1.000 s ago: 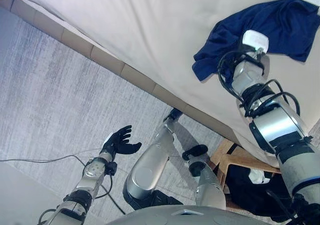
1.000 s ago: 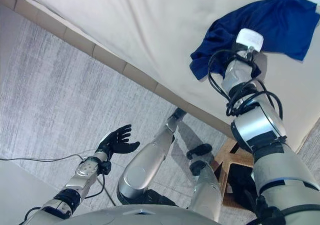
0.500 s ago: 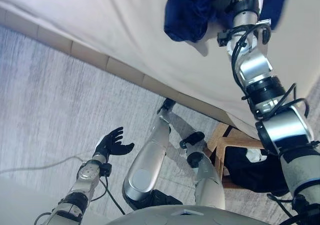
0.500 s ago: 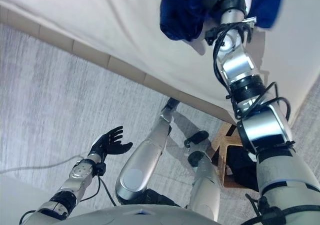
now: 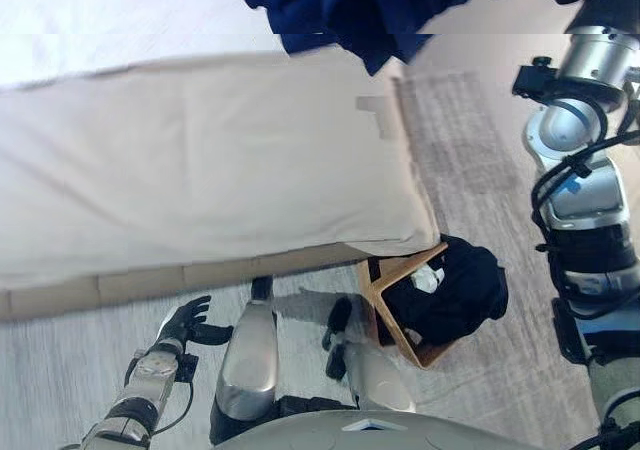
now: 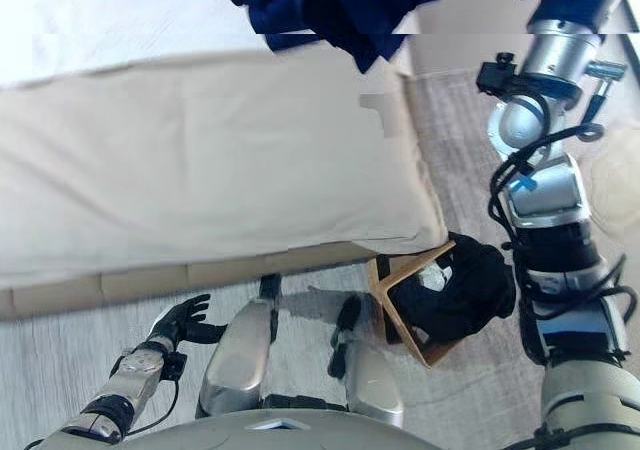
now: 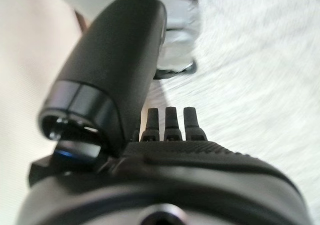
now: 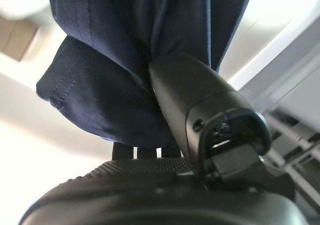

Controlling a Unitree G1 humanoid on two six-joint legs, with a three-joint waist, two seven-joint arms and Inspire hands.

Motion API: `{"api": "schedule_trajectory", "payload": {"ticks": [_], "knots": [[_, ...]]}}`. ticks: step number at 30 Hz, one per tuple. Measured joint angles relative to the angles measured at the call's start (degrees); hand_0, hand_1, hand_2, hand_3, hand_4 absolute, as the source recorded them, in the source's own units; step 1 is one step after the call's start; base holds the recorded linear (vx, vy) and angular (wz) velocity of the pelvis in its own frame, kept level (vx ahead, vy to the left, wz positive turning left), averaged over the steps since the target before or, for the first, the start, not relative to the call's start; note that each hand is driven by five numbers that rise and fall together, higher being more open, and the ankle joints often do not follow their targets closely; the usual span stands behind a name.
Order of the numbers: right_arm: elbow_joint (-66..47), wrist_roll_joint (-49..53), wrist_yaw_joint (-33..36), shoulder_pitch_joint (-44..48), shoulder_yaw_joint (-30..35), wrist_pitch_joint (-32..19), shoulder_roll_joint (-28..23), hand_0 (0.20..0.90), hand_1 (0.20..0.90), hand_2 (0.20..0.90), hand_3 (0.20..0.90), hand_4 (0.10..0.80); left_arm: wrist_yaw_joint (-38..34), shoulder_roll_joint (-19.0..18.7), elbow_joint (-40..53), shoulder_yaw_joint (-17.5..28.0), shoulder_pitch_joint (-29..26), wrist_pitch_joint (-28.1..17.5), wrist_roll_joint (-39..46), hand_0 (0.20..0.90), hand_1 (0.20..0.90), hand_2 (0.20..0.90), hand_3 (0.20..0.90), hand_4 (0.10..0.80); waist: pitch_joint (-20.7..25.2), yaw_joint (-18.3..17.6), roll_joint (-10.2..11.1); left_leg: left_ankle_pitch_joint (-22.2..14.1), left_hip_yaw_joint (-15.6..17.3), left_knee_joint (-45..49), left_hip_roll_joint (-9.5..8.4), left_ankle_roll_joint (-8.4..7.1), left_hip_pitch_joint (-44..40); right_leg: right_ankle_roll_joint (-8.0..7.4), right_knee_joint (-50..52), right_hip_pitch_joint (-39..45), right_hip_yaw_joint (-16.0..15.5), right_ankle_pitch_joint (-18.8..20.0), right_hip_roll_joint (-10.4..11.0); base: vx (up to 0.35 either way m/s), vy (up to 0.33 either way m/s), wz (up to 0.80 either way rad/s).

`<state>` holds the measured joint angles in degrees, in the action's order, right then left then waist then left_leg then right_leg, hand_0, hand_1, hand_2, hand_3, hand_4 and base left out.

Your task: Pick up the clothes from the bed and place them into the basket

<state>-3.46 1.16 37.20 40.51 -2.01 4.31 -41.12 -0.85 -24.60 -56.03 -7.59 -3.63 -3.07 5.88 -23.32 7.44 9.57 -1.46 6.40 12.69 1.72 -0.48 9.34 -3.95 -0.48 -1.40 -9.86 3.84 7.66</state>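
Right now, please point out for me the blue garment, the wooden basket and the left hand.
blue garment (image 5: 350, 5), left eye view, on the hanging folds.
wooden basket (image 5: 385, 315), left eye view, on its wooden rim.
left hand (image 5: 183, 320), left eye view, on the palm.

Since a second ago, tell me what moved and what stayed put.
The right hand, pressed on the navy garment lying on the bed a second ago, has closed on it and lifted it; the cloth now hangs above the bed. The whole view has also shifted, so the camera moved. The left hand stays open and empty over the floor, and the wooden basket still holds dark clothes.
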Motion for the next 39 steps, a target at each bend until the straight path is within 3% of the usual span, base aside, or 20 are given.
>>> {"api": "schedule_trajectory", "payload": {"ticks": [3,8,11,16,20,27,31,34,39], "knots": [[-0.01,1.28,0.32,-8.04,4.58,0.18,-0.97,0.3,0.3,0.3,0.2,0.1,0.17,0.35,-0.75,-0.16,-0.51,0.98,-1.5,0.9,0.9,0.9,0.9,0.8,5.72,-4.11,-1.3,0.04,2.84,-2.71,-0.05,0.09,-2.97,0.34,-1.97,1.14,2.06,0.91,-0.19,-0.003,-0.089,-0.5],[0.13,4.53,0.4,-19.5,10.61,0.21,-2.39,0.3,0.3,0.3,0.2,0.1,1.08,3.59,-1.06,-1.52,-0.76,1.97,-1.93,0.9,0.9,0.9,0.9,0.8,10.7,-8.87,-4.88,0.72,6.59,-9.21,-0.02,-0.06,-10.06,0.34,-3.61,3.85,5.37,1.38,-0.85,0.003,-0.091,-0.42],[0.15,4.53,1.11,-24.99,14.0,0.24,-2.61,0.3,0.3,0.3,0.2,0.1,2.59,5.52,-1.15,-1.85,-0.66,1.98,-3.79,0.9,0.9,0.9,0.9,0.8,12.29,-11.82,-6.61,2.54,8.38,-14.62,0.0,-0.4,-13.95,0.31,-3.72,3.9,7.84,1.36,-1.87,0.017,-0.087,-0.48],[1.99,4.47,0.76,-31.52,15.63,0.76,-2.6,0.3,0.3,0.3,0.2,0.1,4.73,6.46,-1.72,-4.99,-0.48,2.7,-4.96,0.9,0.9,0.9,0.9,0.8,13.18,-15.65,-6.93,3.91,9.13,-18.01,0.83,-0.67,-16.73,0.2,-4.74,4.57,9.59,1.29,-3.46,-0.018,-0.088,-0.28],[7.99,4.32,-2.5,-35.2,15.63,1.51,-2.5,0.3,0.3,0.3,0.2,0.1,5.27,7.12,-2.08,-6.4,0.59,2.89,-6.14,0.9,0.9,0.9,0.9,0.8,14.35,-15.74,-7.2,3.88,9.68,-18.07,1.54,-1.03,-17.21,-0.85,-4.83,4.66,9.97,0.46,-4.02,-0.002,-0.084,-0.07],[19.36,3.74,-8.37,-37.62,14.55,5.98,-2.02,0.3,0.3,0.3,0.2,0.1,5.57,6.57,-5.56,-8.01,4.9,3.0,-8.28,0.9,0.9,0.9,0.9,0.8,15.62,-15.47,-8.65,3.97,10.85,-18.06,1.42,-1.14,-16.69,-0.87,-5.04,3.38,11.02,0.48,-3.9,-0.041,-0.076,-0.08],[24.21,3.2,-9.7,-37.67,12.64,7.31,-0.98,0.3,0.3,0.3,0.2,0.1,5.5,6.26,-5.24,-8.44,4.03,2.91,-8.1,0.9,0.9,0.9,0.9,0.8,15.59,-15.34,-9.83,4.6,10.9,-17.79,0.76,-0.93,-14.04,-1.1,-4.78,0.73,11.06,1.27,-3.24,-0.135,-0.035,0.0],[25.94,2.99,-9.97,-35.54,9.09,9.21,-0.96,0.3,0.3,0.3,0.2,0.1,5.11,5.92,-3.8,-9.33,1.65,2.91,-7.58,0.9,0.9,0.9,0.9,0.8,12.96,-15.29,-11.31,5.4,10.79,-17.78,0.02,-0.12,-12.09,-1.38,-4.77,-0.97,11.07,2.54,-2.49,-0.189,-0.037,0.02],[30.05,1.98,-10.01,-30.25,4.13,10.9,-0.55,0.3,0.3,0.3,0.2,0.1,4.62,5.99,-0.38,-10.69,-2.58,2.57,-5.79,0.9,0.9,0.9,0.9,0.8,7.22,-14.54,-13.78,5.86,10.33,-17.83,-0.69,-0.42,-9.38,-1.75,-4.9,-3.62,10.92,3.22,-1.66,-0.092,-0.039,0.05]]}}
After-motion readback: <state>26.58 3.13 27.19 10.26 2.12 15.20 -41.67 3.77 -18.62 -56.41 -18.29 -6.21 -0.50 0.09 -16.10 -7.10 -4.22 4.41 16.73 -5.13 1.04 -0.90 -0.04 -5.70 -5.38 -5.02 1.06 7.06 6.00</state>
